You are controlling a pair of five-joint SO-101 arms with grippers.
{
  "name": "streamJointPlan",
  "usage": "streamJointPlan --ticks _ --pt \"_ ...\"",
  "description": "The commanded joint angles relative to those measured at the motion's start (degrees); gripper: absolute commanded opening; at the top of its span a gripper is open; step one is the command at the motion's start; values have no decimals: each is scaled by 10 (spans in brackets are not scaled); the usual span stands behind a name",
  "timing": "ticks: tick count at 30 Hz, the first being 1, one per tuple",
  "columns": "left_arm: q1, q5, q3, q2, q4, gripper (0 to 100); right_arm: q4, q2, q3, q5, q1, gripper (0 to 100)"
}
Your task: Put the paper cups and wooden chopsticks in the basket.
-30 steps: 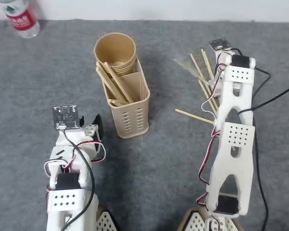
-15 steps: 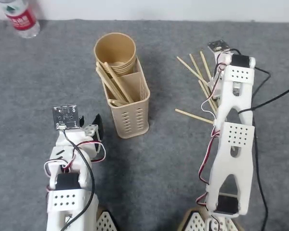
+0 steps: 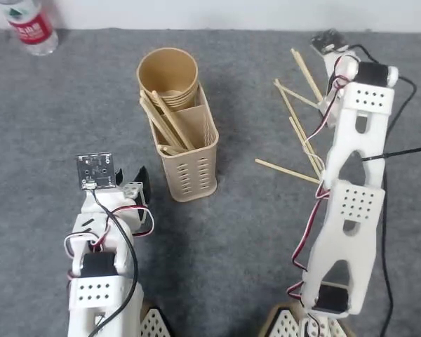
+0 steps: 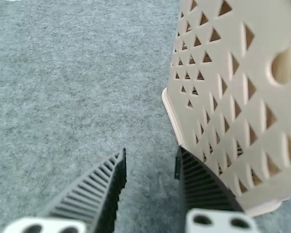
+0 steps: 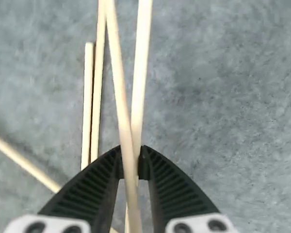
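Note:
Stacked paper cups (image 3: 167,70) stand in the far compartment of the beige basket (image 3: 194,168), with several wooden chopsticks (image 3: 161,123) leaning beside them. My right gripper (image 5: 131,156) is shut on two crossed chopsticks (image 5: 117,82), held over the grey carpet. In the high view these two chopsticks (image 3: 305,67) stick out from under the right arm (image 3: 354,140). More loose chopsticks (image 3: 286,170) lie on the carpet near that arm. My left gripper (image 4: 148,162) is open and holds nothing, low beside the basket's perforated wall (image 4: 233,97).
A plastic bottle (image 3: 29,24) with a red label lies at the far left corner. Grey carpet covers the table, with free room between the basket and the right arm. Cables trail along the right arm.
The right arm has risen, carrying the held chopsticks with it. The left arm has not moved.

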Motion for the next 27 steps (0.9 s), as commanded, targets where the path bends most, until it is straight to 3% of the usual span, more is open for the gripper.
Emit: streamJointPlan --ticks 1,5,12,23,27 --pt "4 -8 -7 -6 0 173 22 -85 47 55 6 7" --pt "4 -8 -7 -6 0 173 22 -161 124 116 6 8" --pt "4 -8 -7 -6 0 173 21 -301 149 123 -11 8" --pt "3 -8 -7 -6 0 173 15 -474 152 -11 -81 8" --pt "3 -8 -7 -6 0 173 15 -519 149 -64 -141 8"
